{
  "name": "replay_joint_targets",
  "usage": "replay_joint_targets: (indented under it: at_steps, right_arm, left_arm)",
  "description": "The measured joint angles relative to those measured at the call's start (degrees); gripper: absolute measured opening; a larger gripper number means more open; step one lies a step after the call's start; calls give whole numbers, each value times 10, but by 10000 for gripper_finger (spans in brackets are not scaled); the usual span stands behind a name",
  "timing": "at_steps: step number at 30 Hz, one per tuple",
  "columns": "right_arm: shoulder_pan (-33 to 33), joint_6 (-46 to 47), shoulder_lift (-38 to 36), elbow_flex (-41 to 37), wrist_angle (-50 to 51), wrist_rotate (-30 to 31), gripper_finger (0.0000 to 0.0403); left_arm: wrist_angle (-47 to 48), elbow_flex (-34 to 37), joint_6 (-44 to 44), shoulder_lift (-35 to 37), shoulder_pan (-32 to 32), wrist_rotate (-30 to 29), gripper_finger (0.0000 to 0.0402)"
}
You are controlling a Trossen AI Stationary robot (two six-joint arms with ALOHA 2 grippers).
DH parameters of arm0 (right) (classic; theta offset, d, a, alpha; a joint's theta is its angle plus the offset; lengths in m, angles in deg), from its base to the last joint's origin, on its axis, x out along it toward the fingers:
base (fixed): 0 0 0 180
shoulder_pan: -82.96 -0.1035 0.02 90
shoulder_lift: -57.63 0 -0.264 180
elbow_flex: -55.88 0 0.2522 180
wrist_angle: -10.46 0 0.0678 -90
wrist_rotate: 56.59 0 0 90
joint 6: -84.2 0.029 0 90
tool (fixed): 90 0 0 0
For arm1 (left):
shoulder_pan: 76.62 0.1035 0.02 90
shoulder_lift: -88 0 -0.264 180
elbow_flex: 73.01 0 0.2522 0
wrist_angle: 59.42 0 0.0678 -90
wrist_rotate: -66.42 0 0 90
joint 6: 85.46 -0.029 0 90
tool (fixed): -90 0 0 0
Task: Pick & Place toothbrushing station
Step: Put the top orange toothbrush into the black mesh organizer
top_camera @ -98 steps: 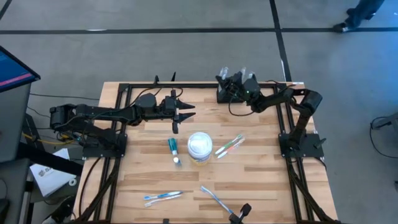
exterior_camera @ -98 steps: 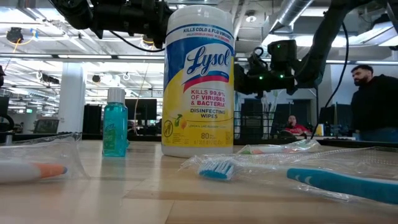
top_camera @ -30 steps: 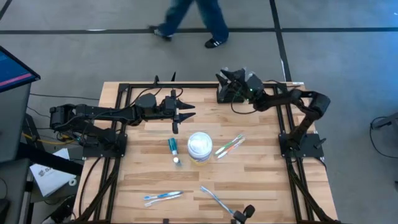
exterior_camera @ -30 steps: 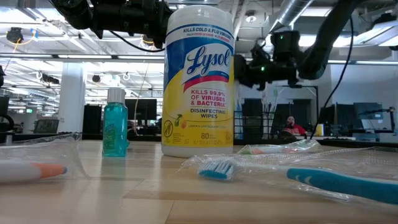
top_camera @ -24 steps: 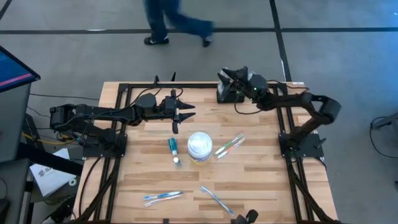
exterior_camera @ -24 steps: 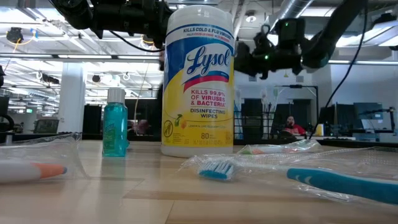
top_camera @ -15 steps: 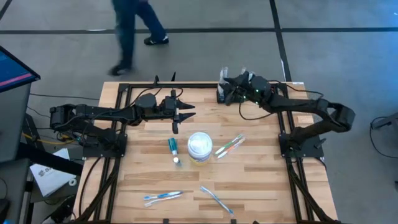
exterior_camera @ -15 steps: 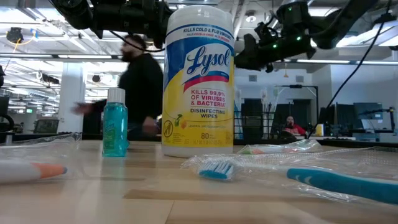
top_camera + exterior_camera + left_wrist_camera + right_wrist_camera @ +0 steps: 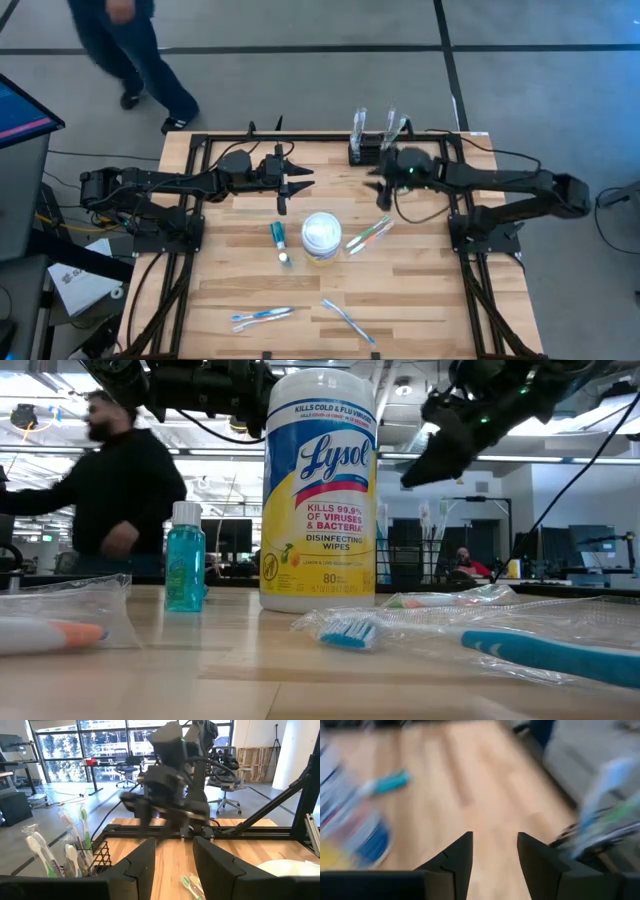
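Toothbrushing station (image 9: 367, 152) first: you have the small black rack sitting at the far edge of the desk (image 9: 420, 290), right of centre, with several wrapped toothbrushes standing up out of it. In the left wrist view you see the same rack (image 9: 97, 857) with its wire side and brushes leaning in it.

Your right gripper (image 9: 383, 190) hangs above the desk just in front of the station, between it and the wrapped toothbrushes (image 9: 368, 235) lying beside the tub, and it holds nothing. The right wrist view shows its jaws spread apart with bare wood between them. In the low view you see that arm (image 9: 470, 415) reaching in high, well above the desk.

Your left gripper (image 9: 284, 190) waits over the far left-centre of the desk, jaws parted and empty, pointing level to the right, past the Lysol wipes tub (image 9: 322, 236). The tub stands upright near the middle, with a teal bottle (image 9: 280, 242) standing just beside it on its left. At the near edge you have three more toothbrushes.

Beyond the desk, a person in dark clothes (image 9: 125, 50) is on the floor at the far left; you also see them in the low view (image 9: 120, 490).
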Motion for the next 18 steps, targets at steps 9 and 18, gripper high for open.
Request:
replay_joint_targets:
  at_steps: [9, 18]
  right_arm:
    - [-126, 0, 26, 0, 138, -15, 124]
    - [-197, 22, 83, 0, 199, -13, 122]
  left_arm:
    - [0, 0, 0, 0, 0, 0, 127]
    - [0, 0, 0, 0, 0, 0, 127]
